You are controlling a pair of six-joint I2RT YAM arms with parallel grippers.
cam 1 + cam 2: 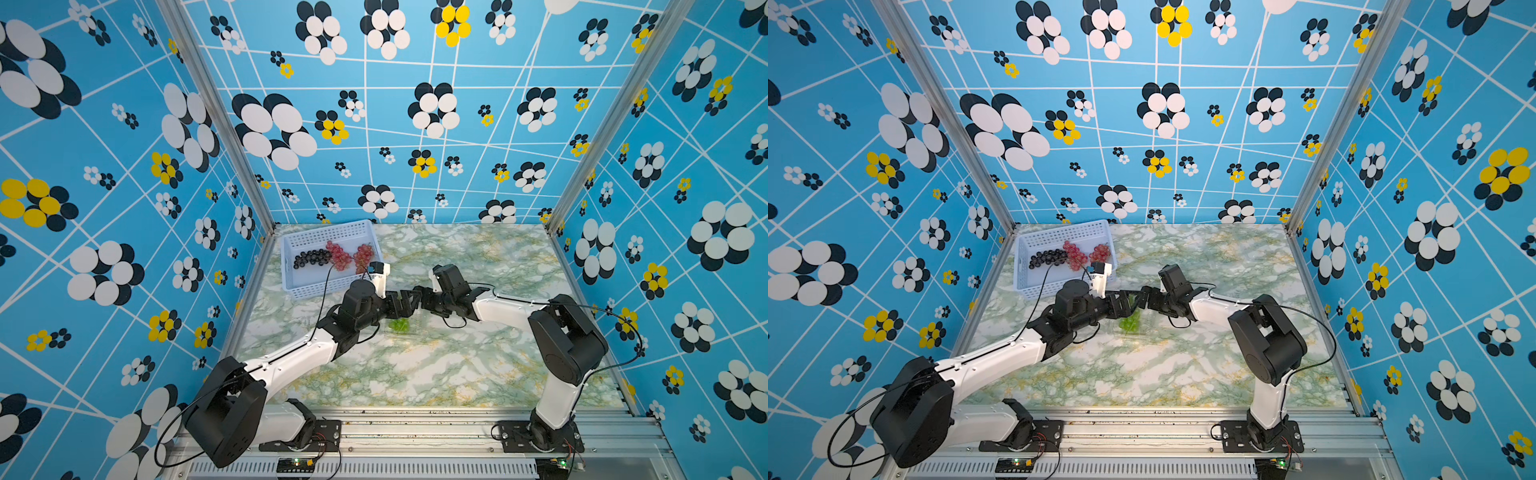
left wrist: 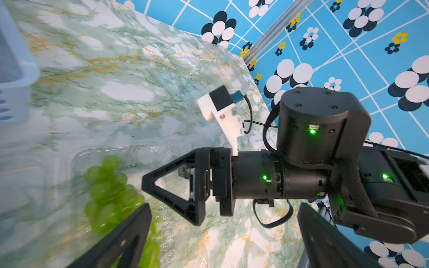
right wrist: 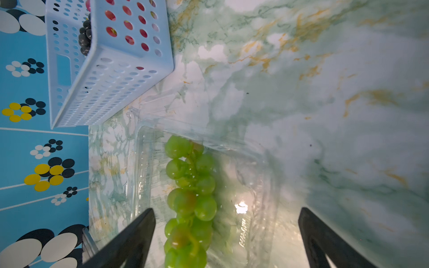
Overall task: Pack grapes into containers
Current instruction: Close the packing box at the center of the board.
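A green bunch of grapes (image 1: 400, 325) (image 1: 1129, 323) lies in a clear clamshell container (image 1: 417, 329) (image 3: 255, 185) at mid-table. My right gripper hovers low over it and my left gripper (image 1: 400, 306) well higher, both open and holding nothing. In the right wrist view the green bunch (image 3: 190, 185) sits between the spread fingers, nearer one of them. The left wrist view has the bunch (image 2: 109, 190) beside one finger and the right arm's finger (image 2: 171, 185) opposite. A dark bunch (image 1: 311, 257) and two red bunches (image 1: 338, 253) (image 1: 363, 255) lie in the basket.
The pale blue perforated basket (image 1: 291, 270) (image 3: 111, 76) stands at the back left, close behind my left wrist. Marble tabletop (image 1: 478, 365) stretches to the right and front. Patterned walls enclose three sides.
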